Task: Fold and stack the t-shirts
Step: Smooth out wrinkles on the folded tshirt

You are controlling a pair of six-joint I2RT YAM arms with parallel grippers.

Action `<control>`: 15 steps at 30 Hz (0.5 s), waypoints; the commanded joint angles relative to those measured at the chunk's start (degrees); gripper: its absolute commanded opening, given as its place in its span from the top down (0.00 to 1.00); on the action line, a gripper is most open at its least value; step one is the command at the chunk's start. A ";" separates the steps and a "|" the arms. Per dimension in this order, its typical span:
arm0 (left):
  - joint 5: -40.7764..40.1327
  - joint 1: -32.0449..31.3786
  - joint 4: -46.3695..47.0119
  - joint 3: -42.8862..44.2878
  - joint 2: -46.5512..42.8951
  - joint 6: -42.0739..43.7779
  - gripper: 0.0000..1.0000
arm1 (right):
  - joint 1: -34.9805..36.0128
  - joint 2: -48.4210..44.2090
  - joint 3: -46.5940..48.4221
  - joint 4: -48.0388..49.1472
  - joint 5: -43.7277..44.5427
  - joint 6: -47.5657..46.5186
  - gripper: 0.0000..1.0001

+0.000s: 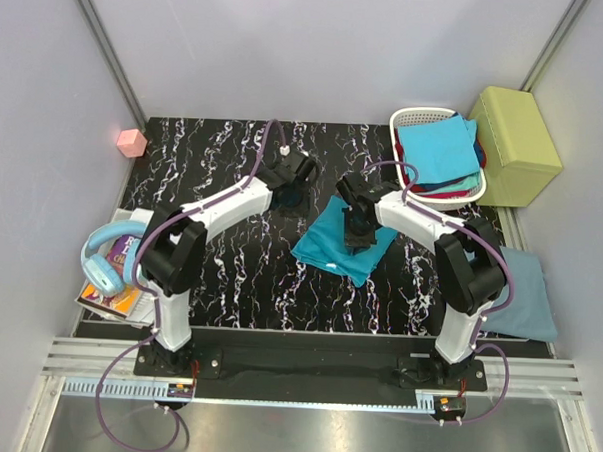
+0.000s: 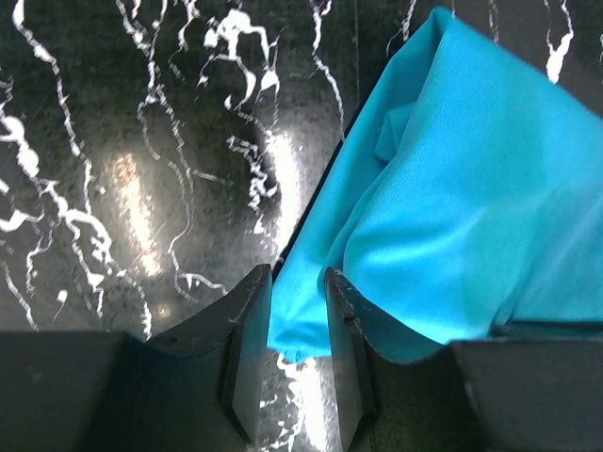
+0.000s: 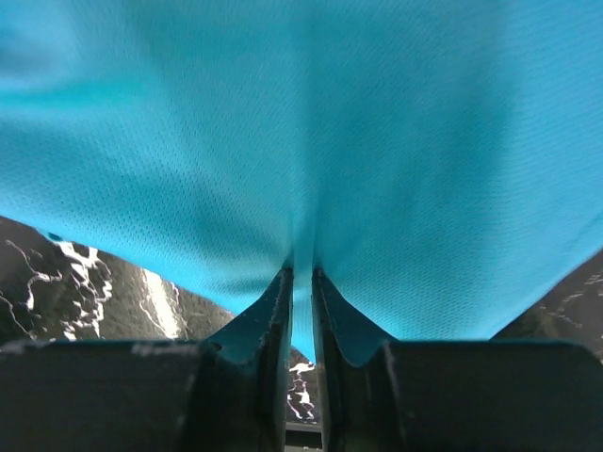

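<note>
Right hand [image 3: 301, 275] pinches the teal t-shirt [image 1: 326, 245] (right arm [image 1: 422, 217] hides its middle).

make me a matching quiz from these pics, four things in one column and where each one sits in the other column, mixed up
Things
1. teal t-shirt
2. white basket
3. light blue headphones
4. pink cube

Places
a. far left, just off the black table, by the wall
b. near left edge, lying on books
c. middle of the black table, between the two arms
d. far right corner, beside the yellow-green box

Pairs: 1-c, 2-d, 3-b, 4-a
</note>
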 commanded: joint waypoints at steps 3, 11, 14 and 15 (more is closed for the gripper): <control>1.89 0.41 -0.56 5.14 3.18 1.29 0.66 | 2.80 -2.14 -2.64 2.21 -8.53 0.34 0.80; 2.86 0.59 -1.44 9.88 6.25 1.82 0.66 | 7.01 -2.14 -3.52 2.30 -15.04 0.43 0.79; 3.21 0.68 -1.97 11.47 6.96 1.82 0.66 | 7.46 -1.34 -4.13 2.04 -16.10 0.34 0.80; 3.30 0.68 -2.14 11.99 6.96 1.82 0.66 | 7.55 -1.43 -4.31 2.04 -14.36 0.34 0.81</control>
